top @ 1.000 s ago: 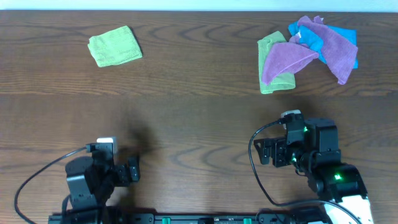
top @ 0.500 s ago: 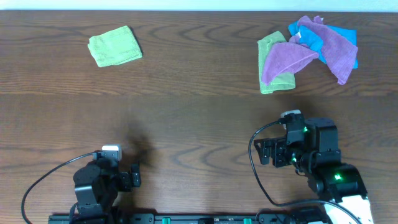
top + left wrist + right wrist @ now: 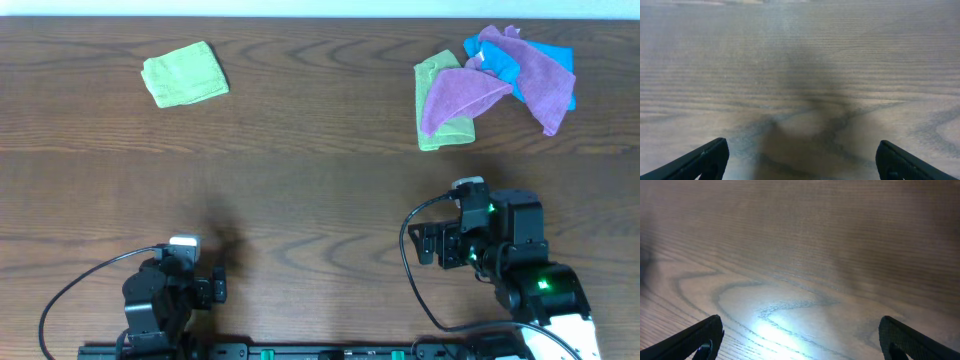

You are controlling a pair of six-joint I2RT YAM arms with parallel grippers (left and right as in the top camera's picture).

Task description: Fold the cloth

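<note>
Left end effector and right end effector both spread wide, empty.

Even overhead light, blurry wrist views, glare on table, shadows

The right gripper hangs low over the table, its two dark fingertips poking into the bottom corners of the picture, one at each side, set wide apart. Brown wood with wavy grain fills the span between them and runs on ahead of the tool. A bright patch of glare sits on the wood just ahead of the fingers, nearer the left one. Further ahead the grain turns soft and blurred.
</note>
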